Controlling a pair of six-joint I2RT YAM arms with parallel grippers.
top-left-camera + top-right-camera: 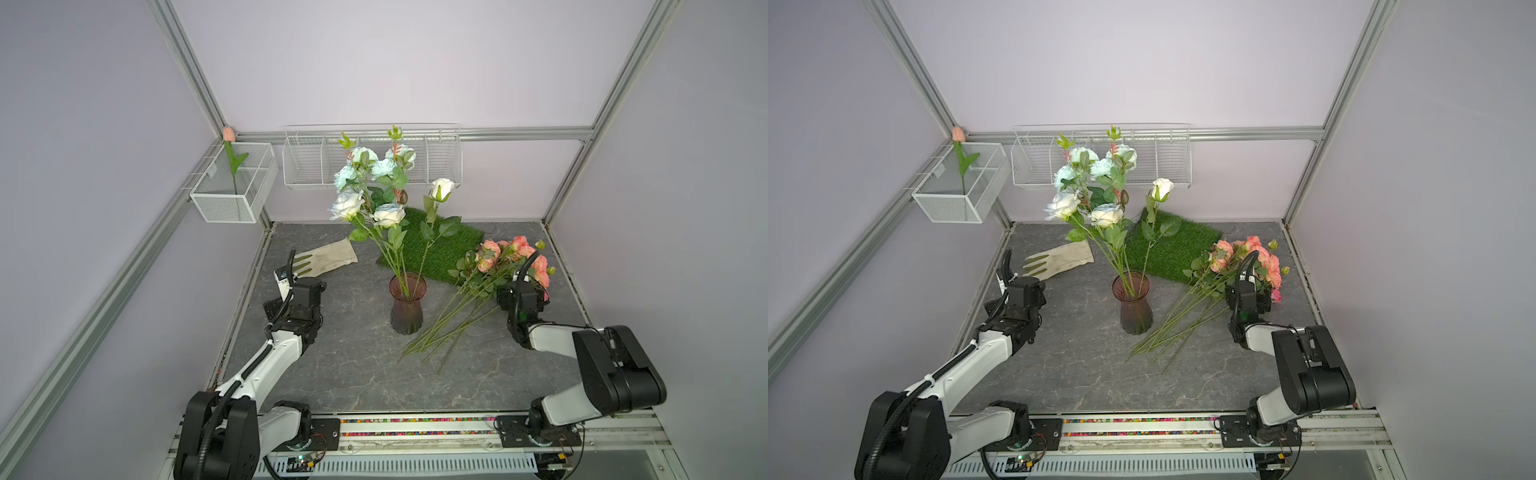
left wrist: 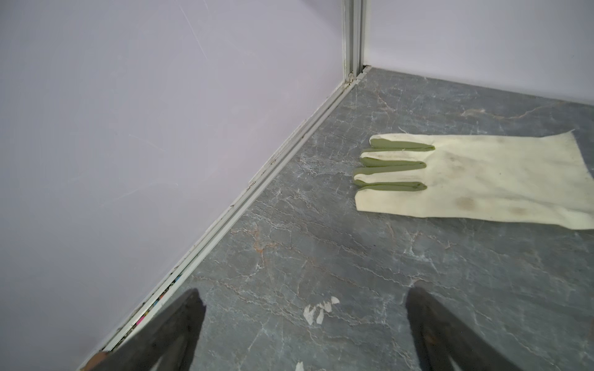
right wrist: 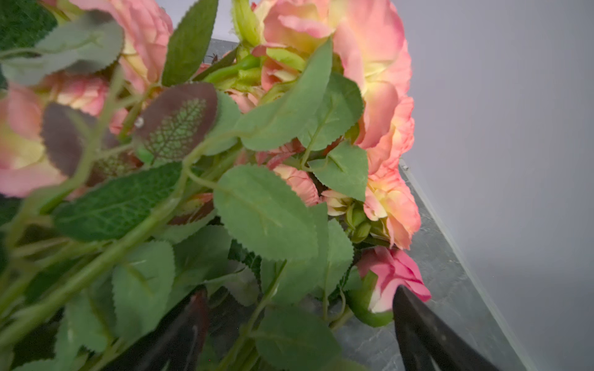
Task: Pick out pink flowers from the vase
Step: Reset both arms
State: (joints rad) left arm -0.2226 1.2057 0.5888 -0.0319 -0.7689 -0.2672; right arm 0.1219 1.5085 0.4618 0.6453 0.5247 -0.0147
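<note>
The vase (image 1: 406, 307) is standing in the middle of the counter (image 1: 332, 365), and in both top views it is holding only white and pale blue roses (image 1: 374, 187); no pink bloom is showing among them. The pink flowers (image 1: 515, 253) are lying in one heap on the counter to the right of the vase. Their heads are pointing to the far right corner, partly over the edge of the green grass mat (image 1: 432, 249), and their bare stems are fanning toward the near middle, just beside the vase foot.

The right pincer (image 3: 299, 292) is hanging low over that heap with its jaws standing wide apart. Leaves and thin stems are lying between them, but the jaws are clamping nothing, and a magenta rose (image 3: 392, 273) is sitting close against one finger. The left pincer (image 2: 303, 290) is also gaping and empty, hovering over bare counter on the left, near a pale work glove (image 2: 482, 180).

Judging by this, the picking is looking finished or very nearly so: the sorting is showing as done, and what is left is probably only for the right arm to be drawing clear of the heap without dragging stems along.
</note>
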